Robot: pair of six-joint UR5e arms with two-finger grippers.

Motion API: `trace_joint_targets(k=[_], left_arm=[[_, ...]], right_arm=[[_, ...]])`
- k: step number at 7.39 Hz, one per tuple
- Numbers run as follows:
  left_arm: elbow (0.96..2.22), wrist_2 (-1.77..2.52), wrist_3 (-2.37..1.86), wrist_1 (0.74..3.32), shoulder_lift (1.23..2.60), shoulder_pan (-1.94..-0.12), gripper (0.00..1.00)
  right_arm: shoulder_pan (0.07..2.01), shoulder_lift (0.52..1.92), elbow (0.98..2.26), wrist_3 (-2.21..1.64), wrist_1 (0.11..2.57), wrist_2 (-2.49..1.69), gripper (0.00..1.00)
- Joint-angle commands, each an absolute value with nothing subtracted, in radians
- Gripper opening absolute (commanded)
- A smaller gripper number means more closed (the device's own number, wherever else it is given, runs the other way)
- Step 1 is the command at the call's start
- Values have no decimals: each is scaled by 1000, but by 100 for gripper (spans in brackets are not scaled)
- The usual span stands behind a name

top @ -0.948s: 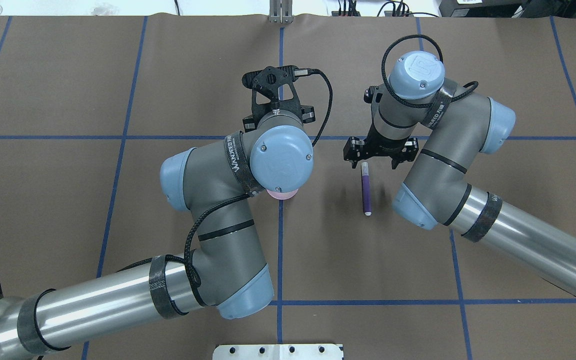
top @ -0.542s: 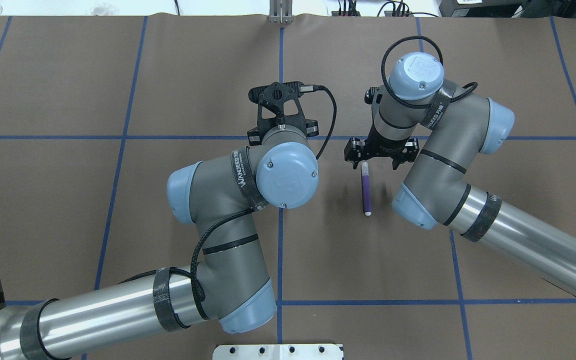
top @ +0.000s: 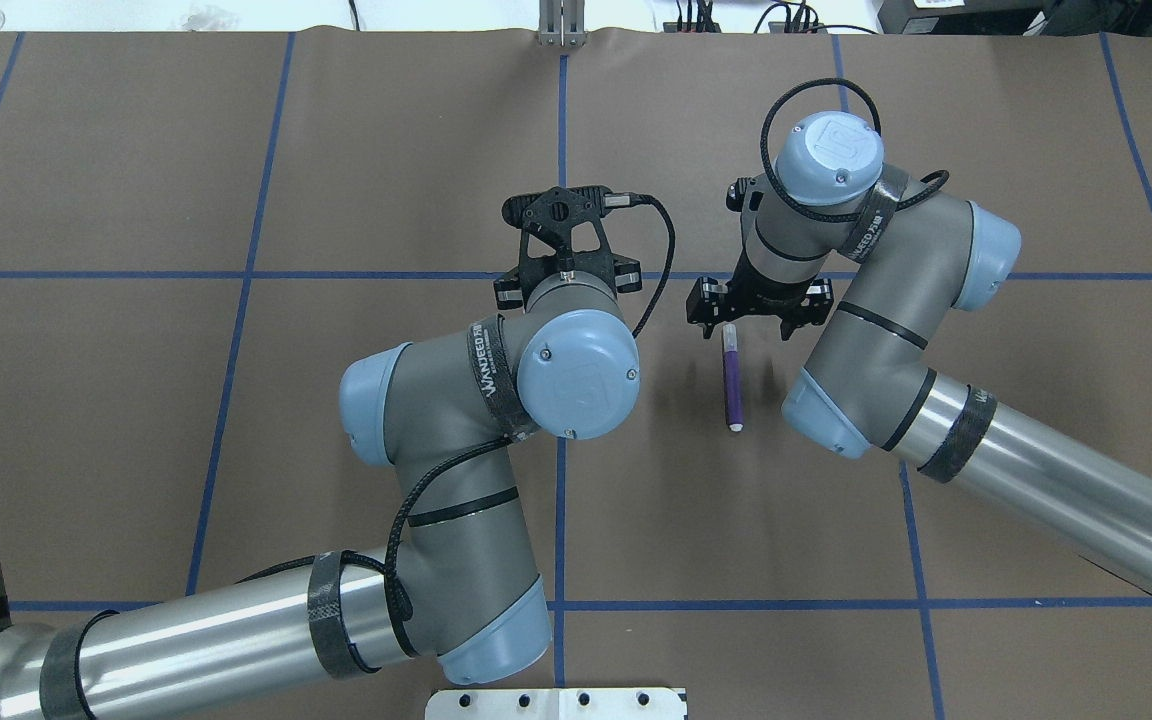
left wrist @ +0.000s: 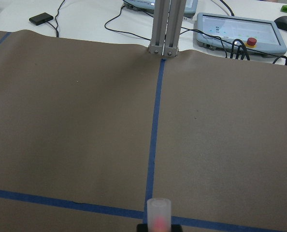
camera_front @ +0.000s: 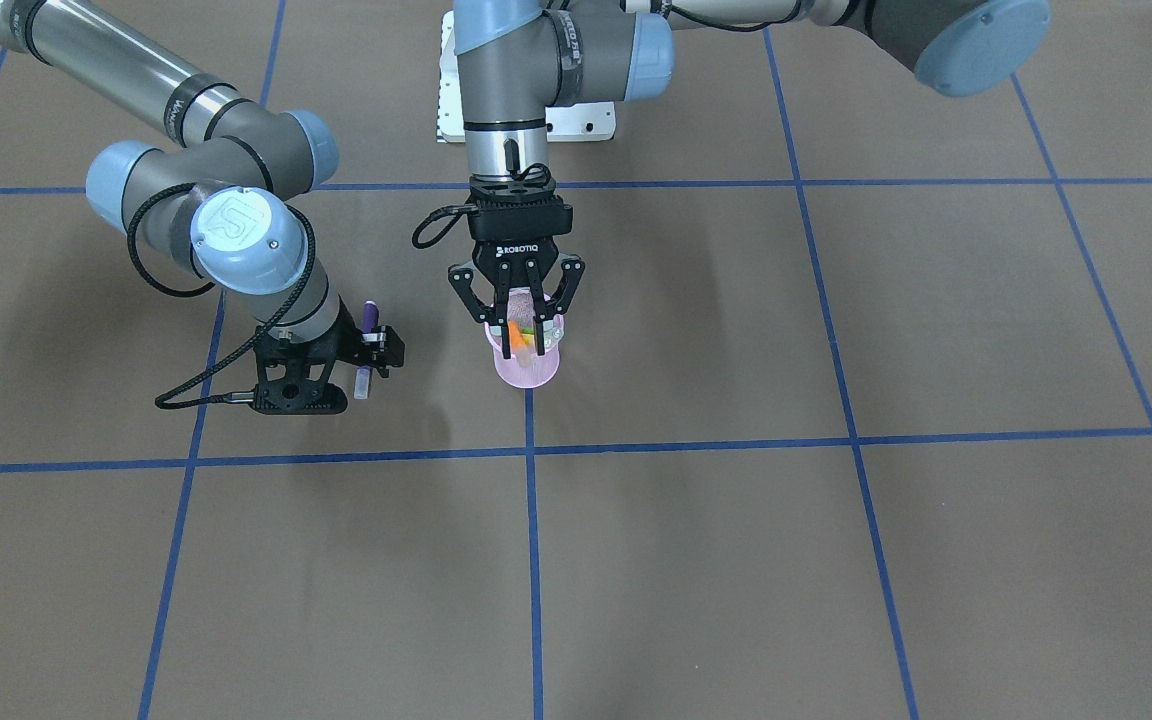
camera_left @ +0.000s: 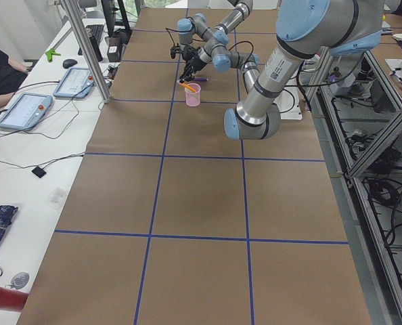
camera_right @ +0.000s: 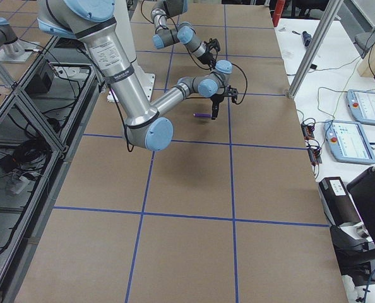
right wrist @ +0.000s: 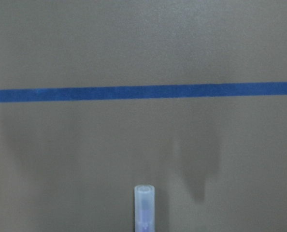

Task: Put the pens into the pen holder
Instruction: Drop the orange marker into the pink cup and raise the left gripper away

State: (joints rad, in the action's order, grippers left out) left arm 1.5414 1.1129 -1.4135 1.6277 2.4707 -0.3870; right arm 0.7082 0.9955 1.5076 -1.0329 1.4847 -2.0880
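Note:
The pink mesh pen holder stands near the table's middle and also shows in the exterior left view; my left wrist hides it from overhead. My left gripper hangs right above its rim, opening to let go of the orange pen, which tilts into the cup. The pen's clear cap shows in the left wrist view. A green pen sits inside the cup. The purple pen lies flat on the table. My right gripper is low over its far cap end, its fingers hidden.
A white mounting plate sits at the near table edge and a metal post at the far edge. Both forearms stretch over the near half of the brown mat. Control panels lie beside the table.
My left wrist has moved toward the robot and now covers the pink cup in the overhead view. The right arm has shifted only slightly. The purple pen has not moved.

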Motion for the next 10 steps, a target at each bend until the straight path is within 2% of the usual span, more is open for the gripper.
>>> trace_joint_targets(k=[1,2,4,6,7,10], left_arm=[[1640,1126,-1291,1614,2461,-402,100],[1691,1152,-1249,1592,2438,-428,100],[1715,1342,-1201,1591,2415,-524,100],[1778,1499,-1059,1591,2329,-619,100],[1787,1546,-1052,1592,2313,-650,100],[1787,1548,-1052,1592,2313,-652,100]], right_arm=[[706,991,1482,-1032,1471,-2089,100],[701,989,1479,-1034,1470,-2091,100],[690,989,1473,-1090,1433,-2091,99],[680,992,1468,-1123,1405,-2089,98],[675,994,1467,-1130,1405,-2088,93],[663,999,1468,-1174,1402,-2085,59]])
